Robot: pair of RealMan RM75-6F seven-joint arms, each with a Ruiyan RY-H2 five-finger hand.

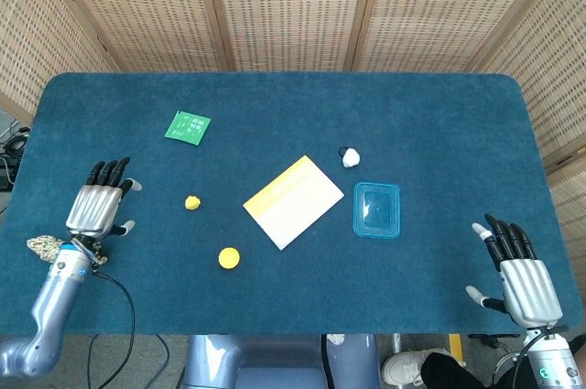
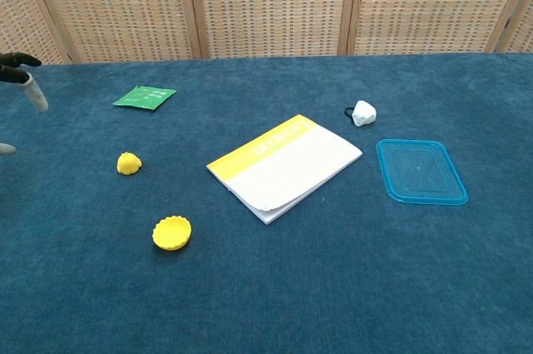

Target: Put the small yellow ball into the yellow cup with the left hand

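Held with fingers spread and nothing in its grasp, the left hand [image 1: 99,206] is seen over the left part of the blue table [image 1: 275,96], well to the left of the small yellow ball [image 1: 192,202]; in the chest view only its fingertips [image 2: 23,79] are caught at the left edge. At the table's near right corner the right hand [image 1: 522,279] is likewise shown with fingers apart and holding nothing. Near the middle of the table a white booklet with a yellow band [image 1: 294,201] is laid at an angle, and just to its right a clear blue tray [image 1: 377,210] is placed flat. A green packet [image 1: 188,126] is found toward the far left, beyond the ball. The yellow cup [image 1: 229,257] is set on the cloth nearer the front edge than the ball, slightly to the ball's right and apart from it; its scalloped rim is shown in the chest view. A small white object with a dark loop [image 1: 351,157] is seen just beyond the tray. A bit of frayed rope [image 1: 41,244] is visible beside the left forearm.
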